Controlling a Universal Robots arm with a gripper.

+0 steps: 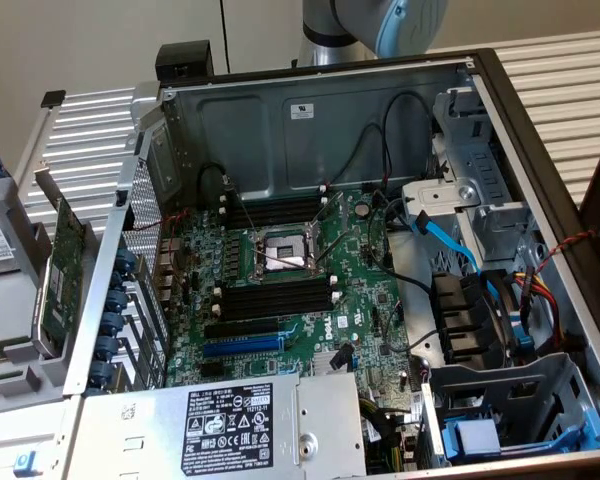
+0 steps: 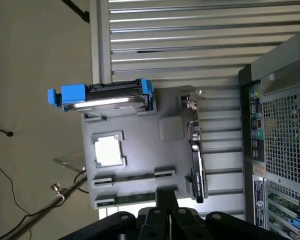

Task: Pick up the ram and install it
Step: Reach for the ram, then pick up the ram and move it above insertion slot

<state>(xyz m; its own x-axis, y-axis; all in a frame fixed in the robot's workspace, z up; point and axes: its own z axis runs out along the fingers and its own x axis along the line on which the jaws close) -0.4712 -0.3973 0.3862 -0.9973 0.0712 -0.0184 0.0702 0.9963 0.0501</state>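
Ram (image 2: 135, 199) is seen edge-on as a thin green strip, seated in a groove of the grey moulded tray (image 2: 140, 150), just beside the tip of the gripper (image 2: 166, 192), whose black fingers are pressed together on nothing. The tray is set on a ribbed metal table (image 2: 190, 30) beside the perforated case (image 2: 285, 125)

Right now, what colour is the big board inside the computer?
Green, the motherboard shows best in the exterior view.
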